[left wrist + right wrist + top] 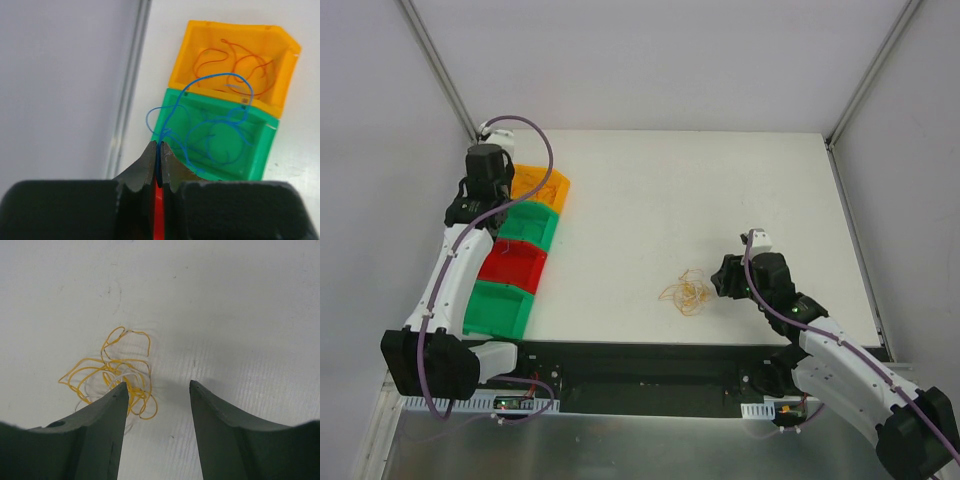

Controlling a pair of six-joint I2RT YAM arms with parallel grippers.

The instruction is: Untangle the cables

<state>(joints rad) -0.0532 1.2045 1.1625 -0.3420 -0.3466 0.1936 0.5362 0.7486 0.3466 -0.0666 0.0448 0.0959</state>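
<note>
Clamped shut in left claw [159, 150]: blue cable [220, 76], looping above green bin [265, 145] and orange bin [282, 65] at desk's [720, 200] left edge. Lying loose toward near edge, right of middle: yellow cable tangle [112, 375], just beside spread-open, empty right claw [157, 384].

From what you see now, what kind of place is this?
Probably a robot lab test cell: a white table boxed in by plain panels, two bolted arms, and a row of coloured bins.
</note>
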